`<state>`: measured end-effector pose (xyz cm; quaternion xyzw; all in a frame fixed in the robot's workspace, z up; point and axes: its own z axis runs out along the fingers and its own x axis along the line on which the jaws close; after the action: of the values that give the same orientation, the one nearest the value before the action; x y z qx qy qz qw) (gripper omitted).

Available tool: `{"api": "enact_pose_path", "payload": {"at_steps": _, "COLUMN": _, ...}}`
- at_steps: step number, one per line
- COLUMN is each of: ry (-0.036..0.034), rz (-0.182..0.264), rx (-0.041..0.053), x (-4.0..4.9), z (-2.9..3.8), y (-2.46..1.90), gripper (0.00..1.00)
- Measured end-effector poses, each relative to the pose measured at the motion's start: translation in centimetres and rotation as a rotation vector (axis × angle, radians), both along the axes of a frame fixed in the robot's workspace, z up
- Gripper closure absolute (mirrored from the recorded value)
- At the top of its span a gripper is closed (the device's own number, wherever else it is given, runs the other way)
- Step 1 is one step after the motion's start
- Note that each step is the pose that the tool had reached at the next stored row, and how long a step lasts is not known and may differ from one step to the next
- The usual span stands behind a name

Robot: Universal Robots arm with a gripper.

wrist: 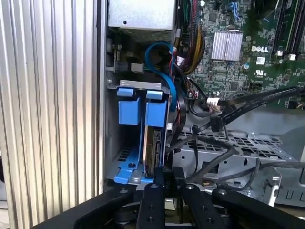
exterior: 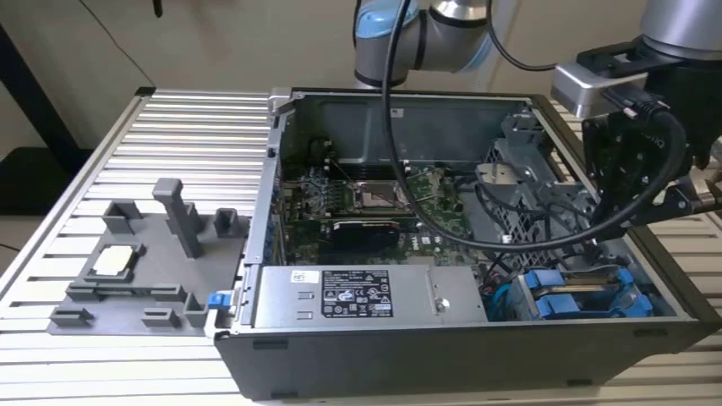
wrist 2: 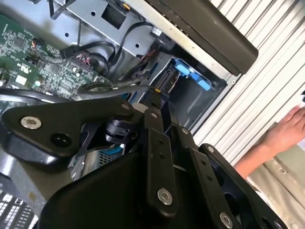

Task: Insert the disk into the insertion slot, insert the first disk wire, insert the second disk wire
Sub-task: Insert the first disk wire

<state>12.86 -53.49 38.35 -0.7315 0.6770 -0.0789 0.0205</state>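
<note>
The silver-grey disk in bright blue plastic carrier [wrist: 153, 143] stands in the metal insertion slot [wrist: 110, 157]. The black gripper [wrist: 165, 174] is just beside it. The jaws are nearly closed.

One disk [wrist: 153, 143], one computer case [exterior: 451, 355], one grey fixture [exterior: 158, 262]

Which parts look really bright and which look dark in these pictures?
Exterior view: the table is lit bright, the case is shadowy inside. First wrist view: the heatsink shines white, the bay around the disk is dim. Second wrist view: the table looks washed pale, the bay dark.
</note>
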Motion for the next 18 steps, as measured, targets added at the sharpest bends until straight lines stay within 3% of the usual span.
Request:
{"api": "enact_pose_path", "payload": {"at_steps": 3, "ry": 0.0368, "rz": 0.000, "rx": 0.0001, "x": 0.77, "z": -0.01, "y": -0.07, "gripper": 0.81}}
{"api": "enact_pose_path", "payload": {"at_steps": 6, "ry": 0.0632, "rz": 0.000, "rx": -0.0001, "x": 1.49, "z": -0.01, "y": -0.15, "gripper": 0.81}}
{"api": "enact_pose_path", "payload": {"at_steps": 12, "ry": 0.1096, "rz": 0.000, "rx": 0.0000, "x": 2.98, "z": -0.05, "y": -0.43, "gripper": 0.81}}
{"api": "enact_pose_path", "payload": {"at_steps": 18, "ry": 0.1480, "rz": 0.000, "rx": 0.0000, "x": 4.38, "z": -0.08, "y": -0.79, "gripper": 0.81}}
